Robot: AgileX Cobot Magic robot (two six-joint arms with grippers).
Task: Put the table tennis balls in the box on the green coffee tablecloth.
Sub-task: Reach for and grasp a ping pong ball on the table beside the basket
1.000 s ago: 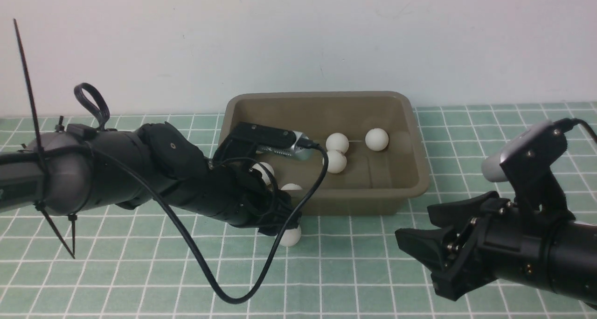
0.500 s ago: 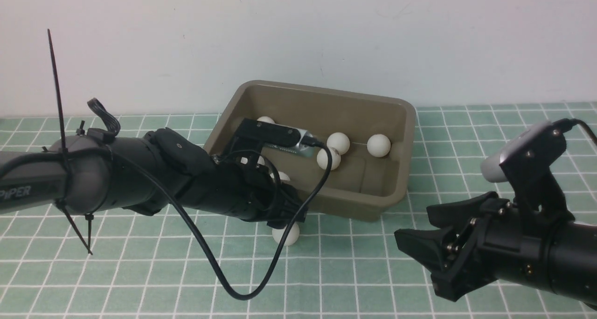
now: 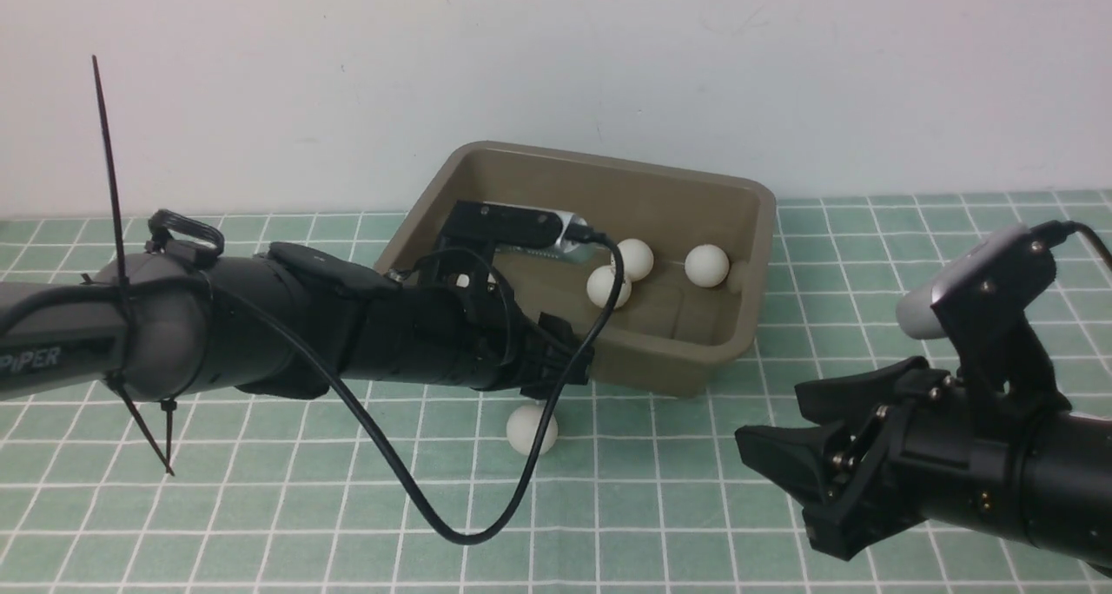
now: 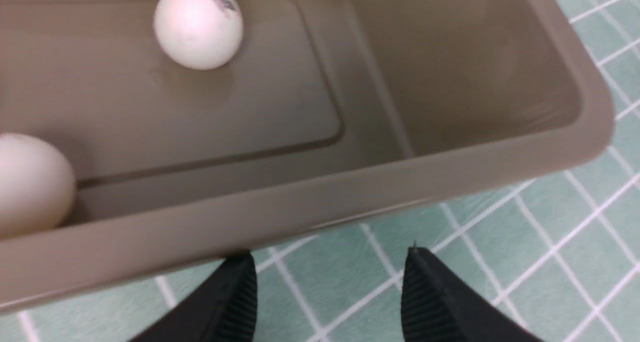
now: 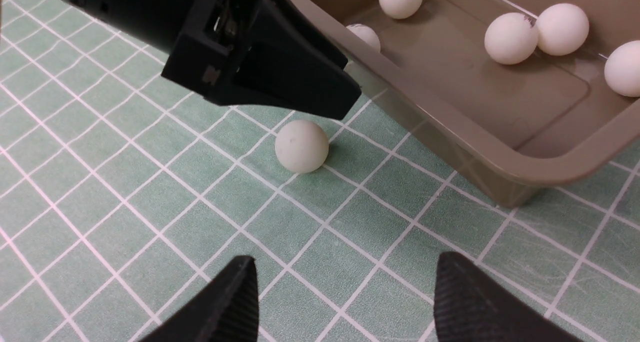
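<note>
The olive-brown box [image 3: 608, 158] lies skewed on the green coffee tablecloth [image 3: 261, 498]. Three table tennis balls [image 3: 608, 286] show inside it; my left arm hides others. One ball [image 3: 532, 428] lies on the cloth outside, just in front of the box. My left gripper [image 3: 560, 372] hovers above that ball, against the box's near wall [image 4: 350, 182]. It is open [image 4: 327, 257] with only cloth between its fingers. My right gripper [image 3: 773, 464] is open and empty at the front right, and in its wrist view [image 5: 347, 262] it faces the loose ball [image 5: 301, 146].
A white wall runs close behind the box. A black cable [image 3: 452, 537] hangs in a loop from my left wrist, in the air above the cloth. My left forearm [image 3: 287, 342] stretches across the left half of the cloth.
My left arm has swung the box askew, its left end going back and its right end coming forward. The balls inside rolled. The loose ball stays on the cloth. My right arm is still.
</note>
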